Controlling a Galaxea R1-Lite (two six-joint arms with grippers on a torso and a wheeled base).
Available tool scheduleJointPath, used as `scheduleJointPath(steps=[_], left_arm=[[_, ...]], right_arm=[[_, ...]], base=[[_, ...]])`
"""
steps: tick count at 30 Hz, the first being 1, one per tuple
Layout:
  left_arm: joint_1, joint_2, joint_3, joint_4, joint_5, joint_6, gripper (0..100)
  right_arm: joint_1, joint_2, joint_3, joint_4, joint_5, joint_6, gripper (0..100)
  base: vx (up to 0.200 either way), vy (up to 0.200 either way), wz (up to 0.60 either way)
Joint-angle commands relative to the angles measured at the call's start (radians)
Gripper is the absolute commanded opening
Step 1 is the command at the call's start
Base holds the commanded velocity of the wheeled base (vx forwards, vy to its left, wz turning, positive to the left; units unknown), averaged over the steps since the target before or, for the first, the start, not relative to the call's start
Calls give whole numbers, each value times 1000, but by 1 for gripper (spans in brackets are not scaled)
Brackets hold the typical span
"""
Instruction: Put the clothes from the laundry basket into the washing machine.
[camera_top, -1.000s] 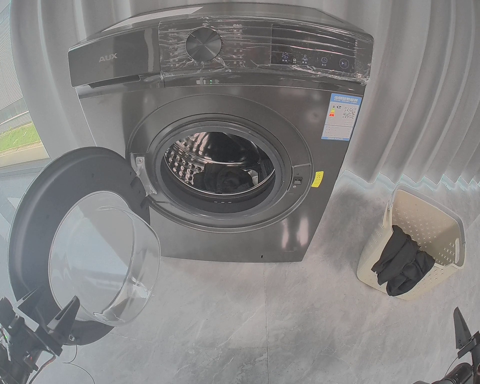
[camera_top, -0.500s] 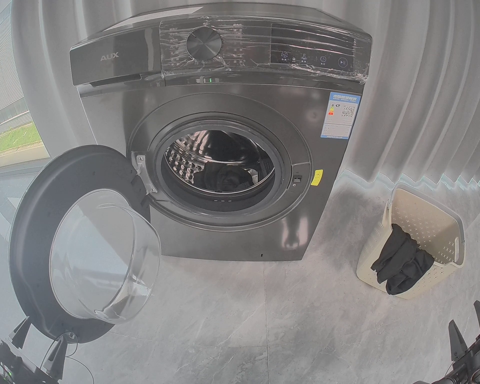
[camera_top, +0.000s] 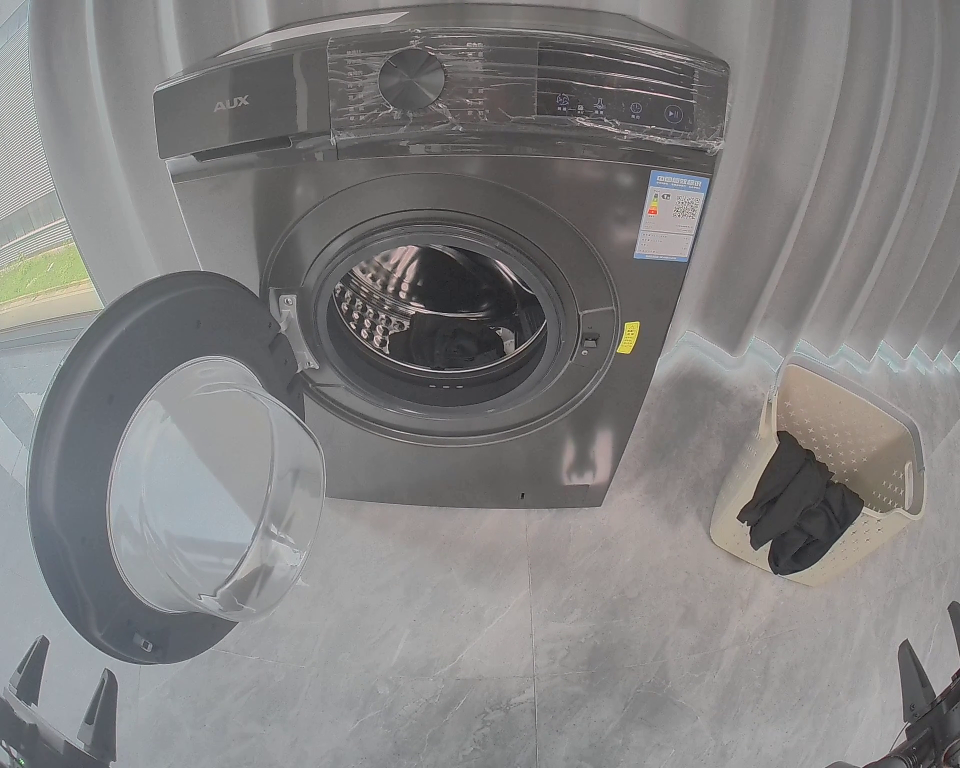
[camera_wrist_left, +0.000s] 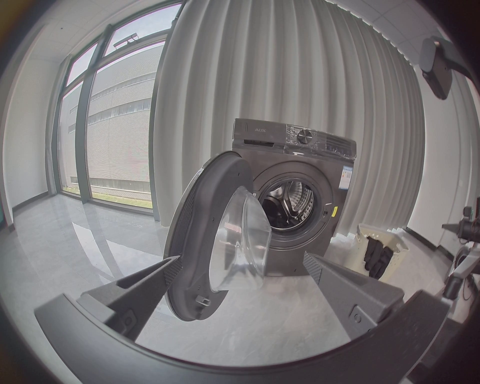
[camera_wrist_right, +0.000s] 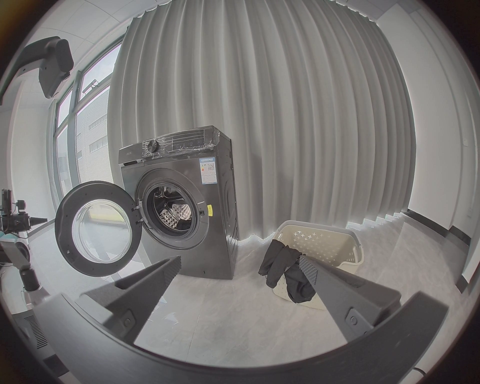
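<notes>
The grey washing machine (camera_top: 440, 150) stands with its round door (camera_top: 80, 420) swung wide to the left. A dark garment (camera_top: 445, 345) lies inside the drum. On the floor to the right sits the cream laundry basket (camera_top: 860, 430), tilted, with black clothes (camera_top: 795, 505) draped over its front rim. My left gripper (camera_top: 68, 665) hangs open and holds nothing, low at the left, just below the door's lower edge. My right gripper (camera_top: 930, 635) is open too, low at the right, in front of the basket. The right wrist view shows the black clothes (camera_wrist_right: 285, 265) beyond the open right gripper (camera_wrist_right: 239, 260).
Pleated white curtains (camera_top: 850, 180) hang behind the machine and basket. Grey tiled floor (camera_top: 520, 640) lies between me and the machine. Tall windows (camera_wrist_left: 100, 125) stand to the left of the machine. The open door sticks out over the floor on the left side.
My left gripper has drawn back from the door's lower edge. The whole head picture has shifted a little, so the camera moved. The right gripper sits slightly lower.
</notes>
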Motion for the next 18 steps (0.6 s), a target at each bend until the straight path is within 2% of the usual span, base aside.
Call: scheduleJointPath(steps=[1, 3, 7, 9, 13, 15, 18], left_arm=[[5, -47, 18, 0, -35, -42, 100], [5, -47, 18, -1, -35, -57, 100], [6, -48, 18, -1, -30, -45, 100], [6, -48, 18, -1, -27, -37, 100], [5, -48, 16, 3, -7, -40, 100], [6, -48, 16, 3, 17, -31, 100], [6, -48, 16, 5, 52, 9, 100]], right_arm=[[1, -11, 18, -2, 0, 0, 100], [1, -11, 18, -2, 1, 0, 100], [1, -11, 18, -2, 1, -3, 100], [1, -11, 18, -2, 1, 0, 100], [1, -11, 18, -2, -2, 1, 100], [1, -11, 18, -2, -2, 9, 100], [1, -11, 18, -2, -2, 17, 100]], base=[[0, 0, 0], [0, 0, 0], [0, 0, 0], [0, 0, -600], [0, 0, -600], [0, 0, 0], [0, 0, 0]])
